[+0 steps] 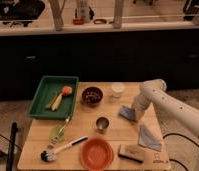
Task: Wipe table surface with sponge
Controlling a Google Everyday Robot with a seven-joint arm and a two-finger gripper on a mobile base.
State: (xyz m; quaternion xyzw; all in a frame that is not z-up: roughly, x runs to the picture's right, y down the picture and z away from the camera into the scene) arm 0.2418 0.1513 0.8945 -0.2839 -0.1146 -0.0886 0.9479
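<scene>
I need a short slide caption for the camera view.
The gripper hangs low over the table surface, near a metal cup.

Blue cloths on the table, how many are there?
2. One blue cloth lies right of centre on the table surface, with the gripper down at its right edge. The second blue cloth lies toward the front right, behind the sponge.

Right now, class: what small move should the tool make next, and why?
Probably a short sweep toward the front edge, across bare wood. The tool sits low at the right rear of the table surface, on a blue pad that looks like the sponge. The metal cup stands camera-left of it and a blue cloth lies front-right, so that lane seems free.
</scene>
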